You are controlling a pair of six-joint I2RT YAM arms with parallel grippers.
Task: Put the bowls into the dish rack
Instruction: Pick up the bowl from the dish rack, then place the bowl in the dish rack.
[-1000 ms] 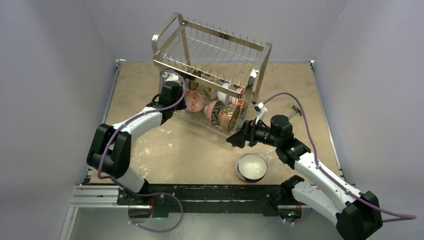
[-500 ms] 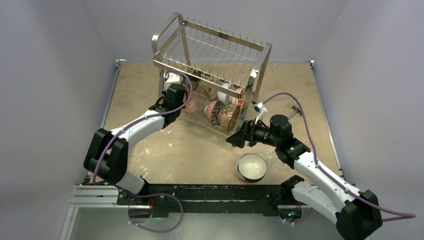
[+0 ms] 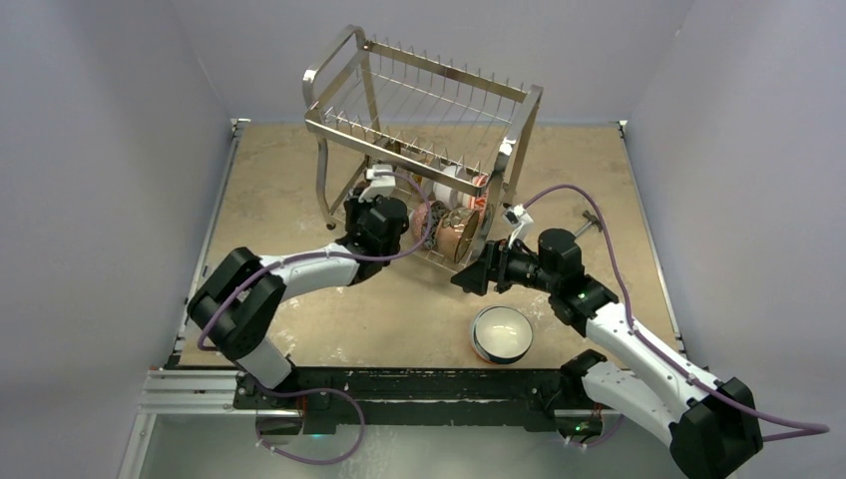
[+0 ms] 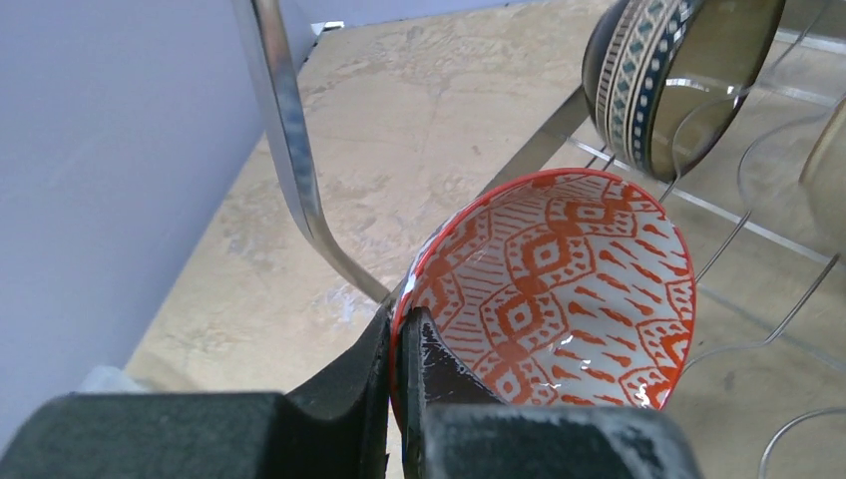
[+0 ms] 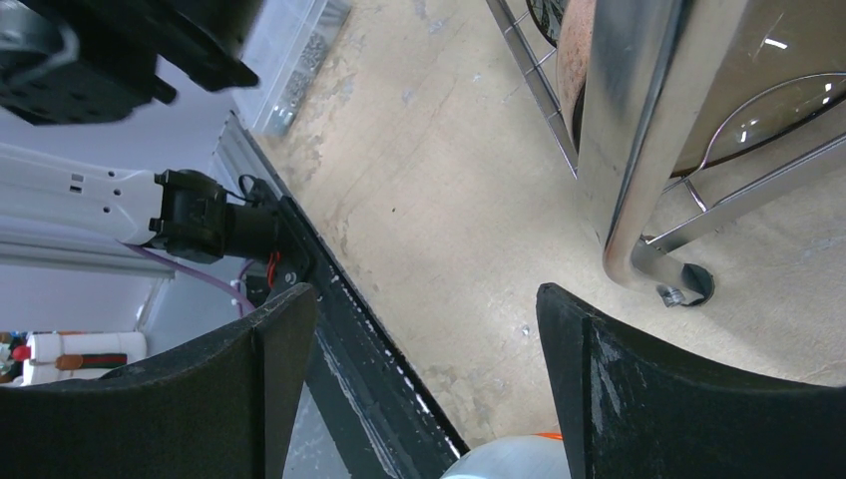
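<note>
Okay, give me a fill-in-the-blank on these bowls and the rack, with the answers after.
1. The left pincer grips the red-patterned bowl by its ____.
2. The right pincer is ____ and holds nothing.
3. The lone bowl on the table is ____ inside.
4. Of the dish rack's upper and lower tiers, the bowls stand on the ____ one.

Missing words: rim; open; white; lower.

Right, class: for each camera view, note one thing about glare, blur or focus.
Top external: evenly lit, the dish rack glints. Left wrist: red-patterned bowl sharp with small highlights, left gripper blurred up close. Right wrist: rack leg streaked with glare, right gripper dark.
</note>
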